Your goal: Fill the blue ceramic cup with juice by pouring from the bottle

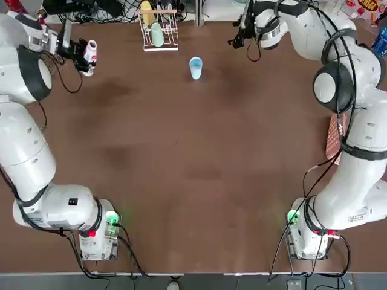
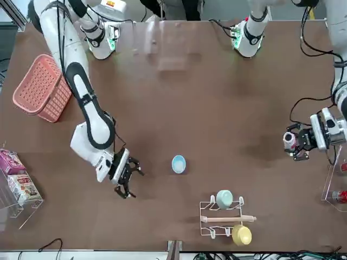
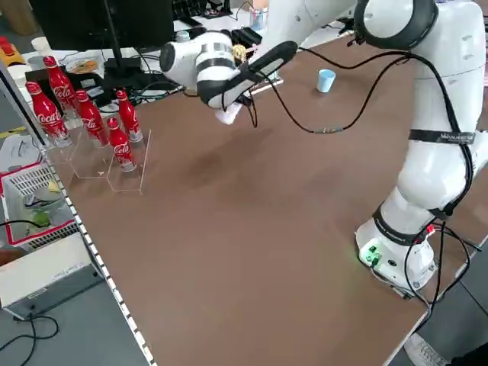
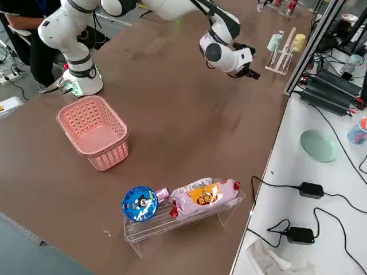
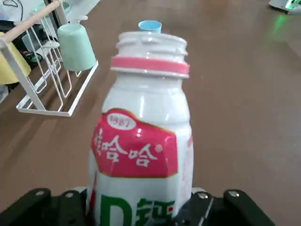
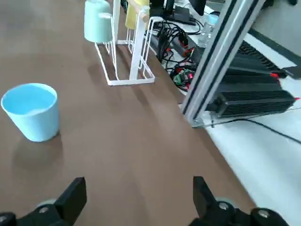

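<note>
Blue ceramic cup (image 1: pixel 195 67): stands upright and alone on the table's (image 1: pixel 199 163) far middle, mouth up; I can't tell whether anything is in it. It sits just right of the white drying rack (image 1: pixel 158 30).

Bottle (image 1: pixel 90 54): white, red-and-pink label, held off the table at the far left, well apart from the cup. In the left wrist view it (image 5: pixel 143 141) looks upright relative to the hand, neck pointing toward the cup (image 5: pixel 150 26), and the mouth seems uncapped.

Step in hand: as I judge it, carrying the bottle away from the cup to set it down; any pouring is over.

Doing it well: take the bottle away from the cup and lower it to the table at the left, staying clear of the rack and the mint-green cup (image 1: pixel 157 34) and yellow cup (image 1: pixel 146 12) hung on it. Stop with the base resting on the table, then open the fingers gently so the bottle stays upright and isn't knocked.

Left gripper (image 1: pixel 81 55): fingers clamped on the bottle's lower body, one each side, label facing the wrist camera.

Right gripper (image 1: pixel 239 37): fingers spread wide, holding nothing, touching nothing; it hovers at the far edge, right of the cup and near it (image 6: pixel 32 111).

Edge of scene: slim red bottles (image 3: pixel 91 122) in a clear stand beyond the table's left side, pink basket (image 2: pixel 43 89) at the right.
</note>
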Controlling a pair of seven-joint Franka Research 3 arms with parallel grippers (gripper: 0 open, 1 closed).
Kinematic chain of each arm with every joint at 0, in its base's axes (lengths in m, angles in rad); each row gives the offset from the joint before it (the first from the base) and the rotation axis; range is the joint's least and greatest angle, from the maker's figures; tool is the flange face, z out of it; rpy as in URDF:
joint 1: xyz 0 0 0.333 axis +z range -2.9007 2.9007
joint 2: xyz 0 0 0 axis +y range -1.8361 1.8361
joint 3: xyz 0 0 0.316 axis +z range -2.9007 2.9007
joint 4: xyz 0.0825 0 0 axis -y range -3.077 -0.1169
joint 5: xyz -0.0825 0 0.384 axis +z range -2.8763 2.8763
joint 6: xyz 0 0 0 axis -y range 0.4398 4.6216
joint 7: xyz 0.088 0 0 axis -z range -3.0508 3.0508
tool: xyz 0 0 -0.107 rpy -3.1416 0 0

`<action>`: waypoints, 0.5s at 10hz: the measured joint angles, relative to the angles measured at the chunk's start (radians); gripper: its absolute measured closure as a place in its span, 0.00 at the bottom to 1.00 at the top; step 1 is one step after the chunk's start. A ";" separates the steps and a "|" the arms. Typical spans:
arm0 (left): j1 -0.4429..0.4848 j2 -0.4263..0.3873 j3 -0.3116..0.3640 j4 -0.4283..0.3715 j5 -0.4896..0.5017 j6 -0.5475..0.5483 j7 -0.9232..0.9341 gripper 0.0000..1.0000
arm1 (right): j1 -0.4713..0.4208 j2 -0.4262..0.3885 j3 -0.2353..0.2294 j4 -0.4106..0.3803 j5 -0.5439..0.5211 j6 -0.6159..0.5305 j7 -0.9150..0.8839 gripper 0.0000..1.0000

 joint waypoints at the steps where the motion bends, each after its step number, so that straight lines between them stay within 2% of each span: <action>1: 0.078 0.010 -0.057 -0.004 0.001 -0.031 0.047 0.58 | 0.000 -0.009 -0.006 0.011 -0.029 0.000 0.000 0.00; 3: 0.266 0.048 -0.204 -0.008 0.029 -0.090 0.149 0.58 | 0.003 -0.022 -0.031 0.024 -0.062 -0.004 0.017 0.00; 5: 0.456 0.086 -0.327 -0.007 0.060 -0.130 0.186 0.58 | 0.013 -0.024 -0.042 0.025 -0.064 -0.033 0.127 0.00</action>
